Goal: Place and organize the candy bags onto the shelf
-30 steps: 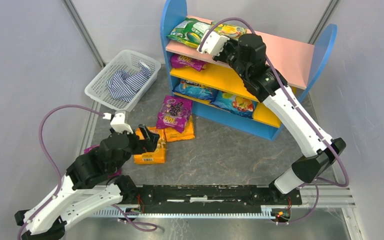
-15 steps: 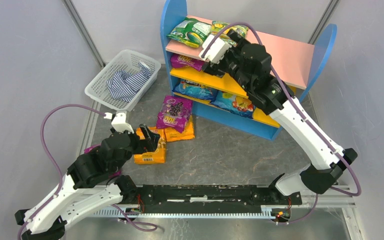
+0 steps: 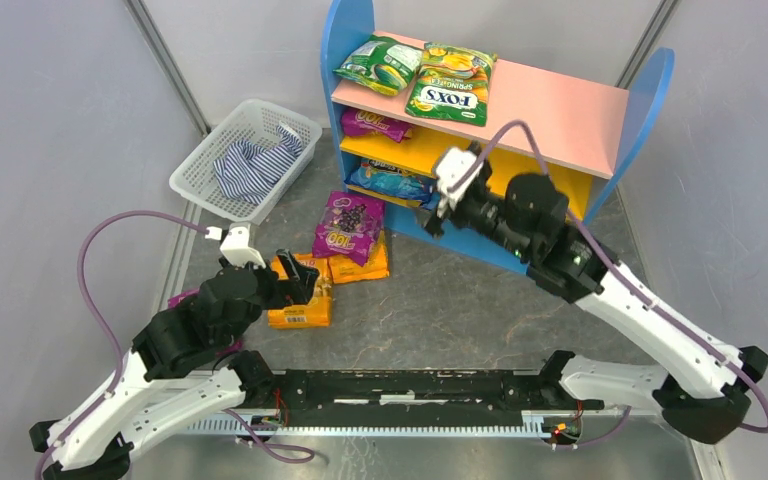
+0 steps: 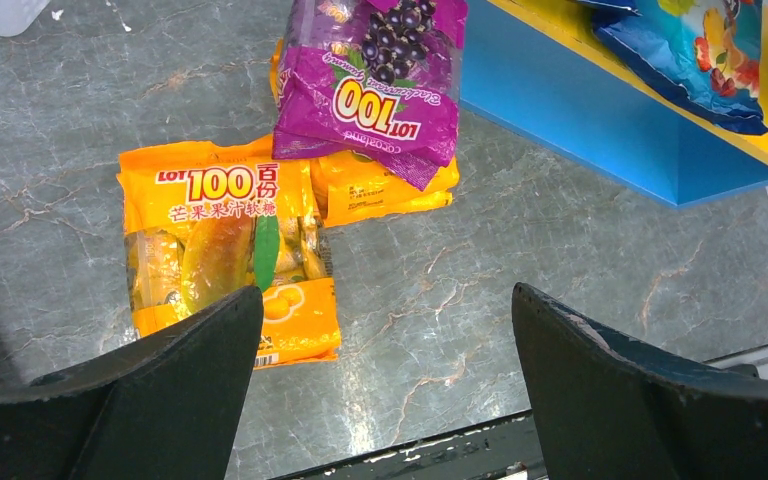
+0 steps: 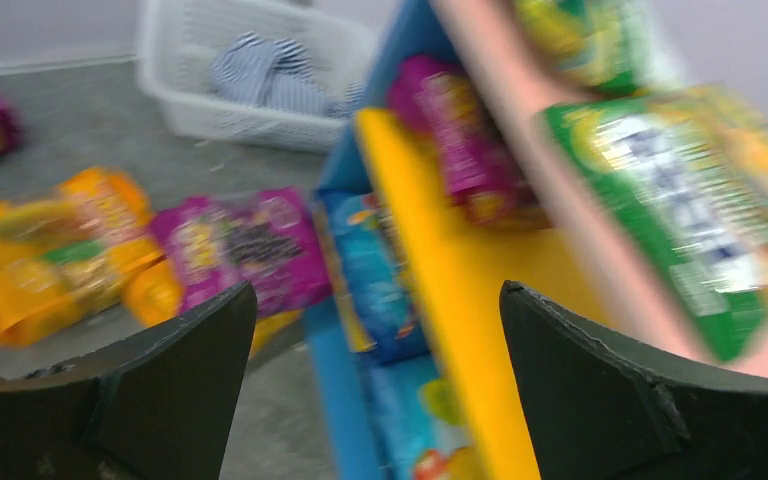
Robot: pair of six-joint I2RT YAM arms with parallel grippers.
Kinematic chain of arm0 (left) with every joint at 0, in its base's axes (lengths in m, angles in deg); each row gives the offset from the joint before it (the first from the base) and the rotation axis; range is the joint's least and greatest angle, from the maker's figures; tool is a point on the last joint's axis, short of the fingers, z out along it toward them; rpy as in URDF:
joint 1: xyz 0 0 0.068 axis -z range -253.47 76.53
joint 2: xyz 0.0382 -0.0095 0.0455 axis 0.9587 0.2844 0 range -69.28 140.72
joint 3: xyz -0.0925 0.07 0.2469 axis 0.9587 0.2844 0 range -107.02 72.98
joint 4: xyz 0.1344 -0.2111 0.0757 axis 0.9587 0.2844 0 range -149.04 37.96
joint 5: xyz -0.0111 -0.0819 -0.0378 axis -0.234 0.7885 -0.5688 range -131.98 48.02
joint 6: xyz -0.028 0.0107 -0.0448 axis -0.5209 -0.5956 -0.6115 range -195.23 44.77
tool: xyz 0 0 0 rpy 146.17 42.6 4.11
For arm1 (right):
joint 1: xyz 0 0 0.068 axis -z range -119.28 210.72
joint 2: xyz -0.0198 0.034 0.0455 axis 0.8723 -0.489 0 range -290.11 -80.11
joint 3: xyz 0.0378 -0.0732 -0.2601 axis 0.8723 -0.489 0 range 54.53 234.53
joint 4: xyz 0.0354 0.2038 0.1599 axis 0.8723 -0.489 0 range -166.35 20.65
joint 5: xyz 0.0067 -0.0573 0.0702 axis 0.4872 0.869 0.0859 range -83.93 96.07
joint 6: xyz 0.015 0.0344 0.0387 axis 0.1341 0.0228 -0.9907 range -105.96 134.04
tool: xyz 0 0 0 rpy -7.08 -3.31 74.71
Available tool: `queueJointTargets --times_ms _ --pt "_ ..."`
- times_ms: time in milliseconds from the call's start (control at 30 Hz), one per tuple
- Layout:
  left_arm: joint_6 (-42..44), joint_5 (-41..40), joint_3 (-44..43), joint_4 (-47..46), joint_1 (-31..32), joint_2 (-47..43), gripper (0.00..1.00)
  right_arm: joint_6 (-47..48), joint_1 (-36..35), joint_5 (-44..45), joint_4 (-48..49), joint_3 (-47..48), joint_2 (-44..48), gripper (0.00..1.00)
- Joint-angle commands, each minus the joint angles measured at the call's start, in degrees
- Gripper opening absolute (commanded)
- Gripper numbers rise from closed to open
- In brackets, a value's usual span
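Shelf (image 3: 560,108): we count two bags on the pink top board, the green bag (image 3: 380,64) at its left end and the FOX'S bag (image 3: 450,83) just right of it. We cannot tell whether their edges touch. A purple bag (image 3: 372,124) lies on the yellow middle board and a blue bag (image 3: 392,182) on the base. The left wrist view shows a second blue bag (image 4: 690,50) there too.
Yet to place: the purple "100" bag (image 3: 350,226) lies on top of an orange bag (image 3: 368,266), with the orange mango bag (image 3: 298,302) just near-left of them. A purple sliver (image 3: 174,297) beside the left arm looks to us like one more bag, mostly hidden.
Progress: we judge the job roughly half done.
Left end effector (image 3: 302,283): jaws wide, empty, hovering over the orange mango bag.
Right end effector (image 3: 434,212): jaws wide, empty, in front of the shelf's lower tiers and away from the top board.
Around: a white mesh basket (image 3: 208,145) holding a striped cloth (image 3: 255,165) sits far left on the surface (image 3: 460,300); neither belongs to the job.
In the way: the purple "100" bag covers the orange bag below it, so we reckon it wants lifting first. The right arm hides part of the base tier.
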State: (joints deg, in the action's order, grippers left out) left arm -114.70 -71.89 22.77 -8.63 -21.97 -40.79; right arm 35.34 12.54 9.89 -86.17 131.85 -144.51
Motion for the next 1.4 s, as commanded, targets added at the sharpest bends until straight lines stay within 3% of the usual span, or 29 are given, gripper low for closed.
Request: queueJointTargets --times_ms 0,100,233,467,667,767,867,967,1067,1367 --pt "1.5 -1.5 0.4 -2.2 0.2 0.5 1.00 -8.7 -4.2 -8.3 8.7 -16.1 4.8 0.98" --pt "1.3 -1.5 0.6 -2.2 0.2 1.0 1.00 -14.3 -7.1 -10.8 14.9 -27.3 6.1 0.98" --pt "1.1 -1.7 0.6 -2.3 0.2 2.8 1.00 -19.3 -10.1 -9.9 17.9 -35.4 4.1 0.98" --pt "2.7 -1.8 -1.3 -2.5 0.2 12.9 1.00 -18.6 -10.7 -5.9 18.2 -41.5 4.9 0.98" --pt "2.7 -3.6 1.1 -13.5 -0.7 20.8 1.00 -17.3 -10.7 -3.5 20.9 -47.1 10.0 0.98" --pt "3.9 1.6 1.0 -18.7 -6.6 23.7 1.00 -15.8 -10.7 -0.3 18.6 -48.0 11.4 0.98" --pt "4.3 14.8 2.1 -24.0 -18.9 26.4 1.00 -17.3 -10.7 7.0 17.4 -49.3 13.9 0.98" --pt "3.0 25.3 3.9 -28.1 -29.6 29.9 1.00 -16.7 -10.7 8.0 19.0 -51.7 16.3 0.98" --pt "2.8 29.4 4.9 -32.4 -32.1 34.3 1.00 -17.5 -10.7 8.0 18.3 -51.7 16.9 0.98" --pt "1.9 32.1 6.9 -39.5 -32.8 42.7 0.95 -19.2 -10.7 -8.3 20.1 -53.2 17.8 0.98"
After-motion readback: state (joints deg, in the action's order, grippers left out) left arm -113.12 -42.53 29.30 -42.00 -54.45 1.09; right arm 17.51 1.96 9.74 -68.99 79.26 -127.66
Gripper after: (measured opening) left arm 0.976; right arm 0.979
